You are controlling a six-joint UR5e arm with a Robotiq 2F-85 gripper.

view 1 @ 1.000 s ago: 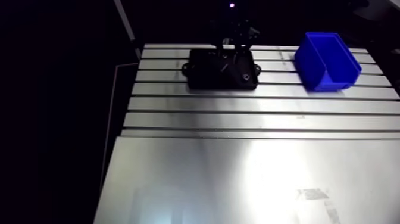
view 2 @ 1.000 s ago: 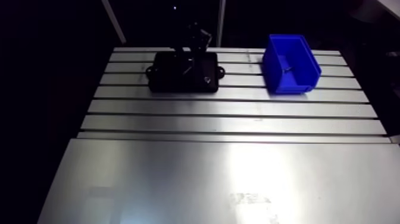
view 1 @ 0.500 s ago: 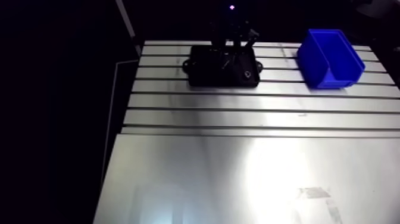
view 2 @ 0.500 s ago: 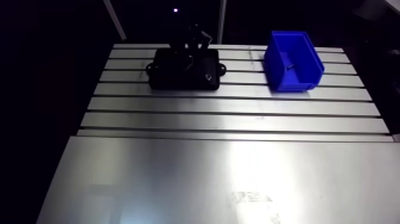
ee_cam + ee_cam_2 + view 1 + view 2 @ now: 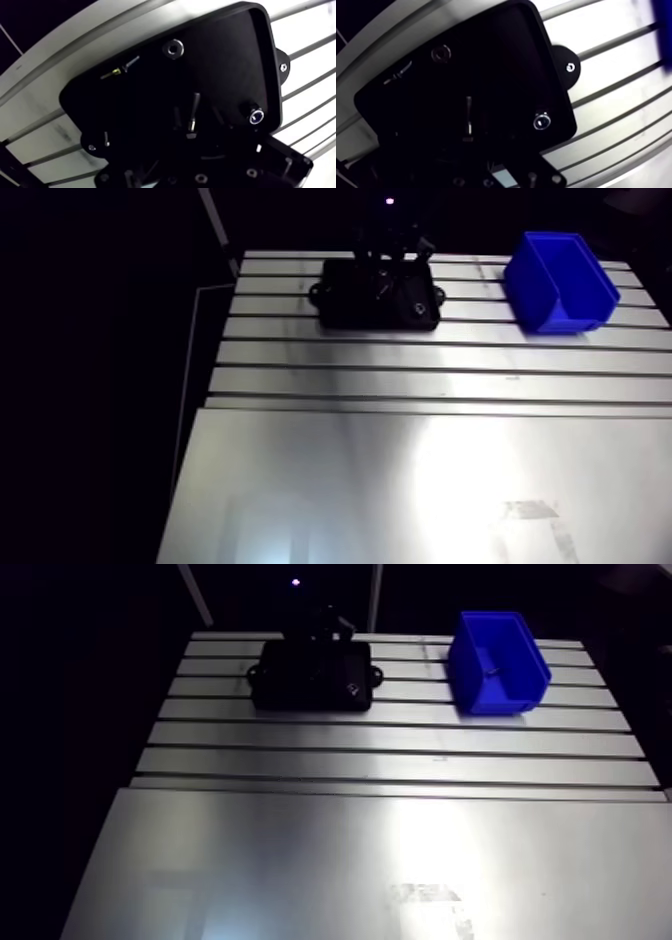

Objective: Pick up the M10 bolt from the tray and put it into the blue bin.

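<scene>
Several small fasteners lie in the shallow black plastic tray (image 5: 225,60) on the slotted aluminium table (image 5: 400,478). A dark metal bolt (image 5: 192,116) lies near the tray's middle. A shiny round nut (image 5: 173,48) sits toward one long wall of the tray, a second shiny ring-shaped nut (image 5: 256,116) sits close to a tray corner, and a thin small screw (image 5: 120,70) lies toward the opposite end. The black two-finger gripper (image 5: 390,258) hangs over the tray, the bolt just ahead of it. Whether its jaws are spread or pressed together cannot be told. The open-fronted blue plastic bin (image 5: 560,283) stands well apart from the tray.
</scene>
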